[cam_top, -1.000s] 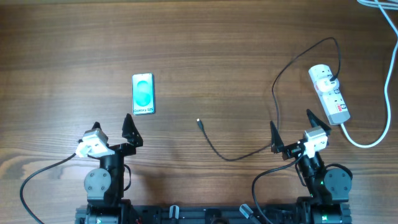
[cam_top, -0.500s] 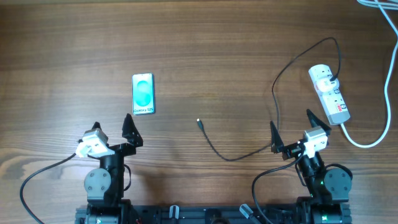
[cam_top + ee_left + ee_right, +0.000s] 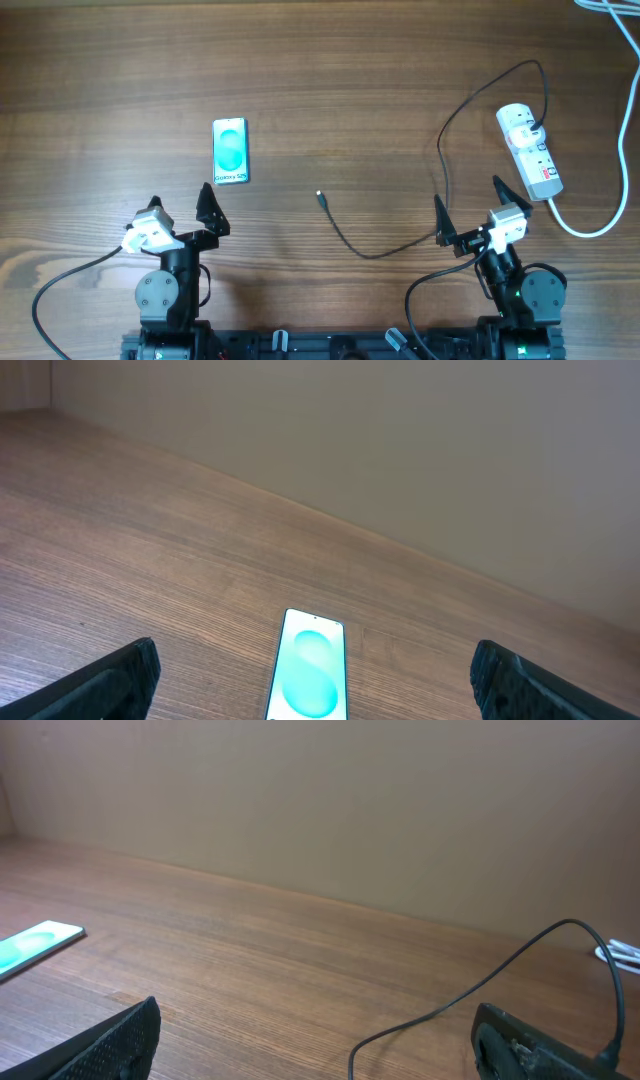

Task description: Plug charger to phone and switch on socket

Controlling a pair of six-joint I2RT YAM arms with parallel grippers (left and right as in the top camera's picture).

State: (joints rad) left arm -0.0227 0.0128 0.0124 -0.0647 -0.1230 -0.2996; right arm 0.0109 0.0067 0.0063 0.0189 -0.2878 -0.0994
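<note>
The phone lies flat left of centre, teal screen up, white text band at its near end; it also shows in the left wrist view. The black charger cable runs from the white socket at the right, loops down and ends in a small plug tip at mid-table; a stretch of it shows in the right wrist view. My left gripper is open and empty just below the phone. My right gripper is open and empty, with the cable lying on the table below it.
The socket's thick white cord loops off its near end up the table's right edge. A back wall stands beyond the far table edge. The arm bases sit at the near edge.
</note>
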